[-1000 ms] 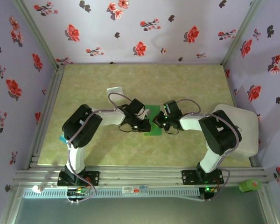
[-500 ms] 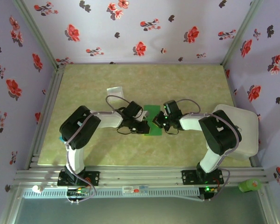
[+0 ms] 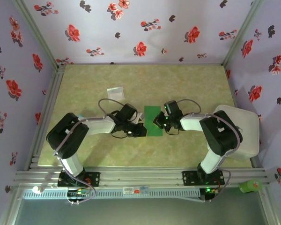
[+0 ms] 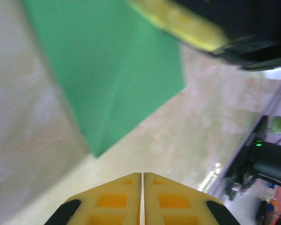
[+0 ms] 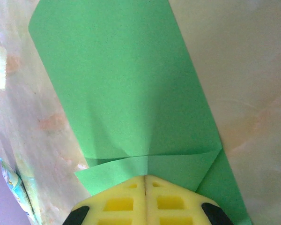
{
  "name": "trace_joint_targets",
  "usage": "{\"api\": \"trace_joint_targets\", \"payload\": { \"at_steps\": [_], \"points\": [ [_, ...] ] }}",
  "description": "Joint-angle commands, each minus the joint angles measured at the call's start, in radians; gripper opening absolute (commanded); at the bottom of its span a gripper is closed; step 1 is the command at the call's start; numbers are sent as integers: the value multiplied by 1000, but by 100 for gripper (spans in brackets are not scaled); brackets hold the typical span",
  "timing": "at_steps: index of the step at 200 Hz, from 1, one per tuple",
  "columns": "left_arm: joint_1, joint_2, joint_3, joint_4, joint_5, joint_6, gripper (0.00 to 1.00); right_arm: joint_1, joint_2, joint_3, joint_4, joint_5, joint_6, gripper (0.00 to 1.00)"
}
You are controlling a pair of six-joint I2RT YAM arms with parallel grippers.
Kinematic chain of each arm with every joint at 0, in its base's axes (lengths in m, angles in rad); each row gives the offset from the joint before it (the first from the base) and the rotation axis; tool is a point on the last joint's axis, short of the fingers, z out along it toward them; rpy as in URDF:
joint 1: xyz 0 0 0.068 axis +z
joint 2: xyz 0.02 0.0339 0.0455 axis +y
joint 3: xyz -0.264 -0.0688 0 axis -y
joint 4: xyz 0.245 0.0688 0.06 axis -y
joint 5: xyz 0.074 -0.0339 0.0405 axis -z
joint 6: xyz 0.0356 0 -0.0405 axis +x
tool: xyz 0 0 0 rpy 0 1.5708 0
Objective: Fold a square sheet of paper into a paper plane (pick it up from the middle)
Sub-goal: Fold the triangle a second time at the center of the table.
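Table [image 3: 187,84]: tan surface, both arms reaching toward its middle.

Square sheet of paper [image 3: 152,117]: lies at the table's centre, folded into a narrow rectangle. The long axis runs from the near edge toward the back wall. No pointed end has been formed.

Right gripper [image 3: 158,122]: jaws together, clamped on a flap across the paper's middle, where the sheet is puckered at the tips.

Left gripper [image 3: 141,131]: pads together, holding nothing, just beside the paper's near left corner.

Change: one second ago the left gripper was over the paper. It has withdrawn leftward, and more of the rectangle is exposed.
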Motion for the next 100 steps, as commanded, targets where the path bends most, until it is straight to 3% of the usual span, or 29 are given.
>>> {"api": "trace_joint_targets", "payload": {
  "at_steps": [1, 47, 100],
  "points": [
    [39, -5, 29, 102, 45, -69, 10, -8, 11, -14, -138, 71, -22, 0],
    [49, 150, 167, 42, 68, -49, 8, -8, 21, -14, -130, 58, -22, 0],
    [47, 244, 205, 38, 78, -53, 8, -9, 21, -13, -128, 52, -24, 0]
  ]
}}
